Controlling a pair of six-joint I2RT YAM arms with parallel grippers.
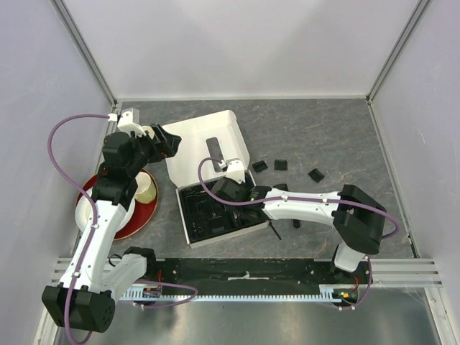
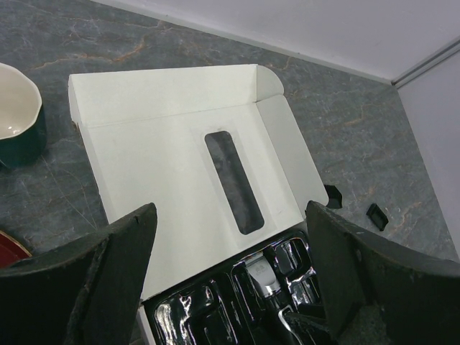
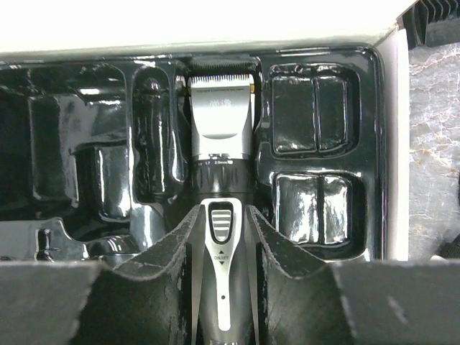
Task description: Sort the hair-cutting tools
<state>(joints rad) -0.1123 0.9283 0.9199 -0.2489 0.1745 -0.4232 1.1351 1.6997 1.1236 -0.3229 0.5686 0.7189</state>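
Silver-and-black clipper is seen properly only in the right wrist view. Its body is pinched between the right jaws, which are closed onto its sides at the switch. The blade end points away from the wrist and is lined up with the central slot of the glossy black tray. Whether it is seated or just above the slot cannot be told.

In the top view the clipper is mostly masked by the right arm, which is stretched low and leftward across the counter, wrist over the tray.

The left wrist view adds the open white box lid with its cut-out window, and a sliver of the clipper head below it.

Small black comb guards are scattered on the counter right of the box, apart from it. A slim stick lies near the box's near-right corner.

The left arm is raised and bent over the red plate and cream mug. The left jaws are spread wide above the lid, with nothing held.
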